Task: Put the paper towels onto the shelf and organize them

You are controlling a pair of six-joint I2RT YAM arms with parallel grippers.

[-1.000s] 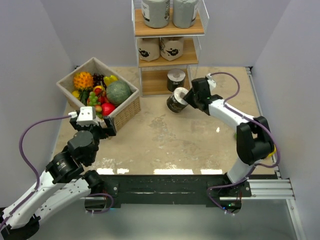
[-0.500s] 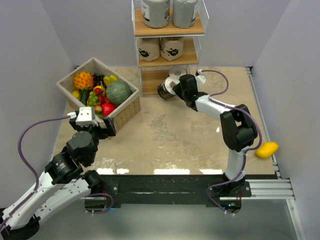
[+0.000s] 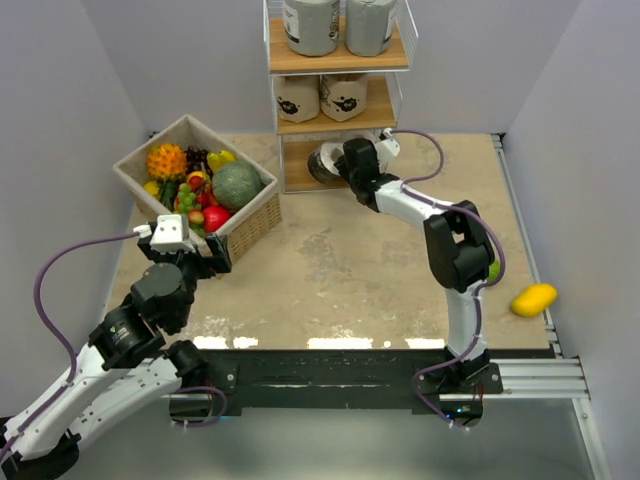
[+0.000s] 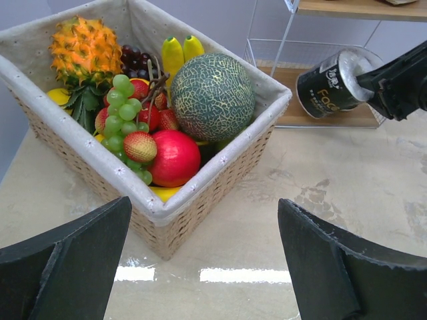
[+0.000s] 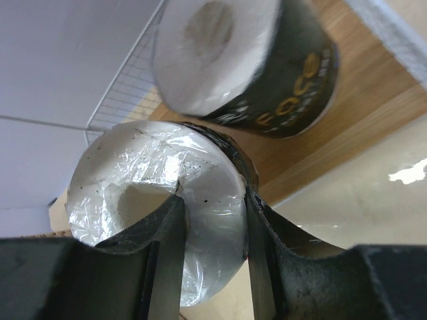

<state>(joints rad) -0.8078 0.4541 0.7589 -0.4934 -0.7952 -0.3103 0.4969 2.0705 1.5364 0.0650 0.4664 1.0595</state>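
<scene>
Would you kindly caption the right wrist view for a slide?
Right gripper holds a dark-wrapped paper towel roll near its twin on the shelf's wooden board.

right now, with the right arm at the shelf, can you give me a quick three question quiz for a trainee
1. True or false: the left gripper holds something.
2. Which board of the shelf carries the grey rolls: A top, B middle, C bottom?
3. Fill in: the right gripper is shut on a ____-wrapped roll.
Key: 1 false; 2 A; 3 dark.
</scene>
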